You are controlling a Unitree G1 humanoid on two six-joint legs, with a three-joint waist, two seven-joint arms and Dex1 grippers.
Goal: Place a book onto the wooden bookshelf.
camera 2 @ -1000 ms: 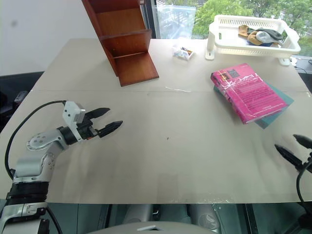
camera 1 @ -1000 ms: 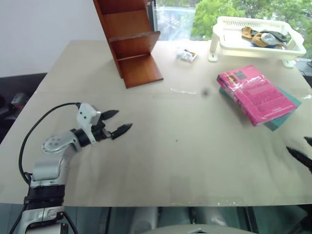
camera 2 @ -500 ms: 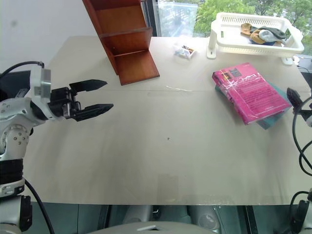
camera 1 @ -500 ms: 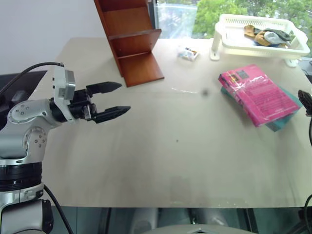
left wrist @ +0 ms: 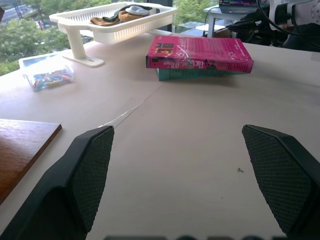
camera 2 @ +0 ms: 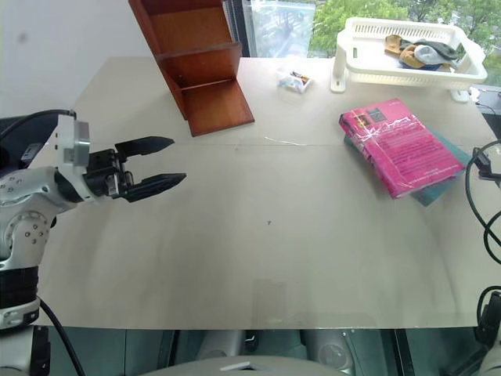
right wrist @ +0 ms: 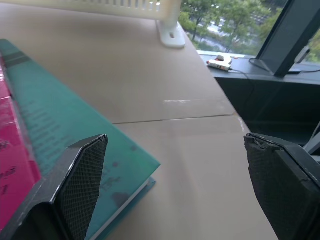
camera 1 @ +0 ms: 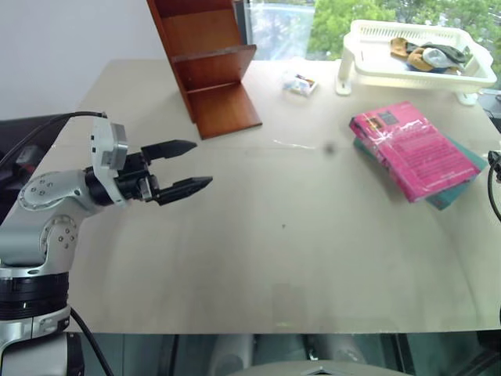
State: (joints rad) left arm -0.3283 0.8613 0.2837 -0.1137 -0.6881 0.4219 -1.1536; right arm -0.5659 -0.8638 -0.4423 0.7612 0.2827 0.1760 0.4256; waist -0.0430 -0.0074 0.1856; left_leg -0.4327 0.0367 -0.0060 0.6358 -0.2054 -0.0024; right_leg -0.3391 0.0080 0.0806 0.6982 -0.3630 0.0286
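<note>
The pink book lies flat on a teal book at the right of the table, also seen in the left wrist view. At the far left of the table stands the reddish-brown wooden bookshelf, its tiers bare. My left gripper hovers open over the table's left side, pointing right toward the book, nothing between its fingers. In the right wrist view my right gripper is open beside the teal book's corner, a strip of the pink book at its side.
The teal book juts out under the pink one. A white plastic basket with several items stands at the far right. A small clear box sits near the shelf. The table's right edge runs close to my right gripper.
My left gripper rose from near the tabletop and stayed open. My right gripper left the front right of the table and moved forward to the books' right side.
</note>
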